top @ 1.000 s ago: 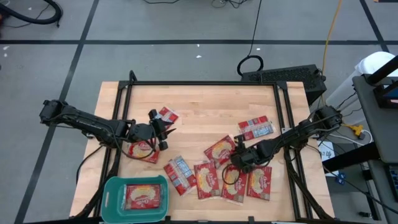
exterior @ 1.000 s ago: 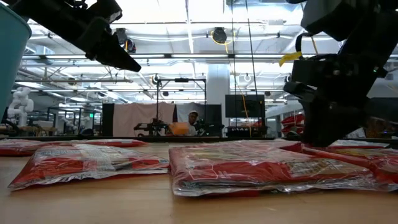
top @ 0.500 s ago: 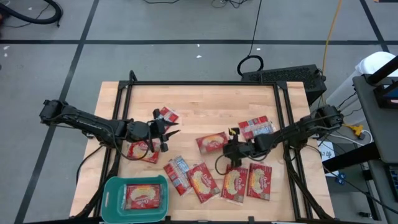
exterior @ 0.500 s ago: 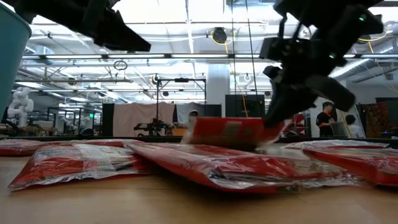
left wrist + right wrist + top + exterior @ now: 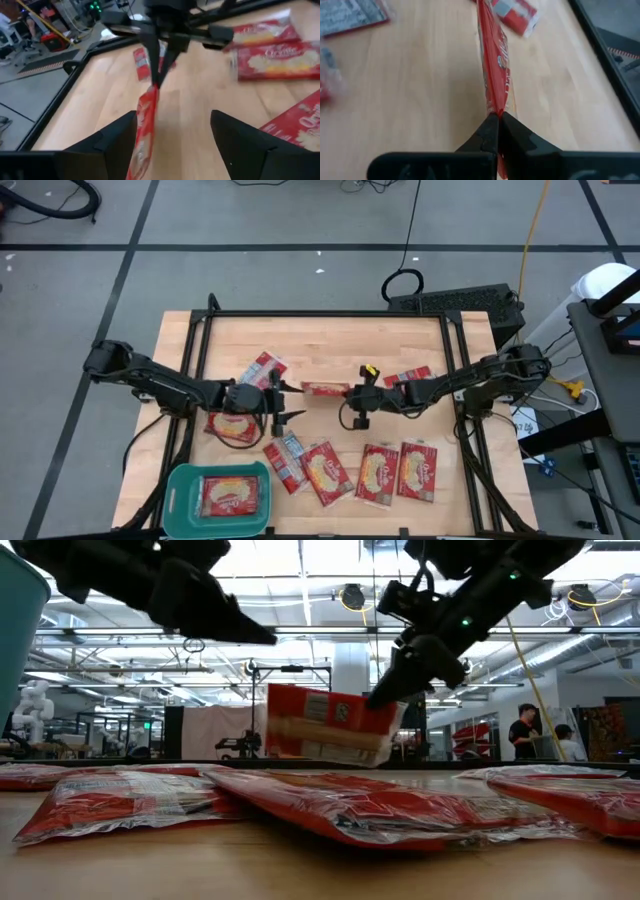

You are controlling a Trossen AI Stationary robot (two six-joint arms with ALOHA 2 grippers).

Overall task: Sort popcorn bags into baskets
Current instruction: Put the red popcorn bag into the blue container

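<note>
My right gripper (image 5: pixel 346 392) is shut on one edge of a red popcorn bag (image 5: pixel 324 389), which hangs above the middle of the table. The right wrist view shows the gripper (image 5: pixel 496 118) pinching that bag (image 5: pixel 492 65) edge-on. My left gripper (image 5: pixel 287 402) faces it from the left, open. In the left wrist view the bag (image 5: pixel 143 125) hangs between the gripper's (image 5: pixel 172 137) spread fingers; I cannot tell if it touches them. The teal basket (image 5: pixel 183 498) at the front left holds one bag (image 5: pixel 232 495). In the low view the held bag (image 5: pixel 325 725) hangs clear of the table.
Loose bags lie at the front (image 5: pixel 325 472), (image 5: pixel 378 474), (image 5: pixel 417 470), (image 5: pixel 285 462), beside the left arm (image 5: pixel 232 426), (image 5: pixel 262 368), and under the right arm (image 5: pixel 408 376). A black frame rail (image 5: pixel 320 313) borders the table. People stand far off in the room (image 5: pixel 522 730).
The right gripper closed on a bag, lifted it off the table and carried it left to the middle. The left gripper moved right toward it and opened wider.
</note>
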